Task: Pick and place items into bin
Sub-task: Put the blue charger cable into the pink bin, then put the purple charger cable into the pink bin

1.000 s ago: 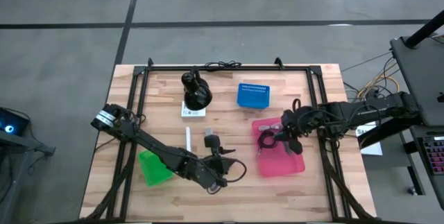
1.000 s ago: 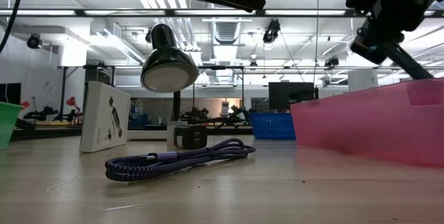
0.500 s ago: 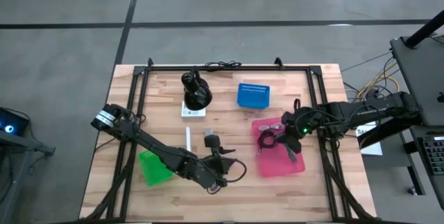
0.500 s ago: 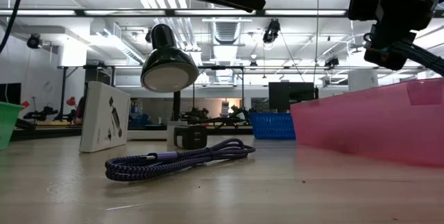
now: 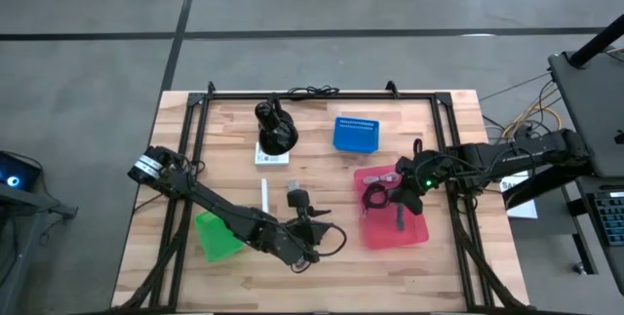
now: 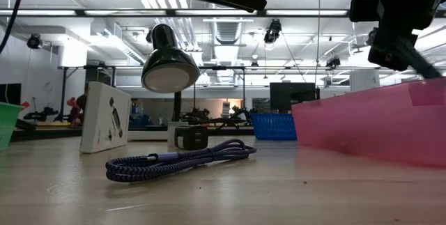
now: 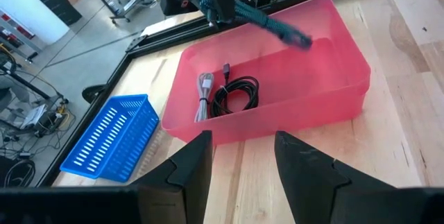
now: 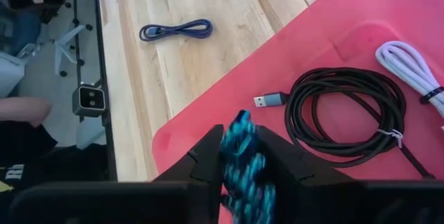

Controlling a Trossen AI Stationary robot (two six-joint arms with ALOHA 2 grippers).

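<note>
high: right pincer (image 5: 408,195) over pink bin (image 5: 417,232), left pincer (image 5: 308,219) high above tabletop (image 5: 458,256) | low: purple cable (image 6: 178,161) lies on tabletop | left wrist: fingers (image 7: 191,163) parted, empty | right wrist: teal cable (image 8: 244,161) between fingers, grip unclear; black cable (image 8: 350,116) in bin

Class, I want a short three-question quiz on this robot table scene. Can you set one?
1. True or false: the black cable lies in the blue basket.
2. Which hand is over the pink bin? A) left B) right C) neither
3. What colour is the cable lying loose on the table?

Key: 1 false, it lies in the pink bin; 2 B, the right hand; 3 purple, the purple cable.
</note>
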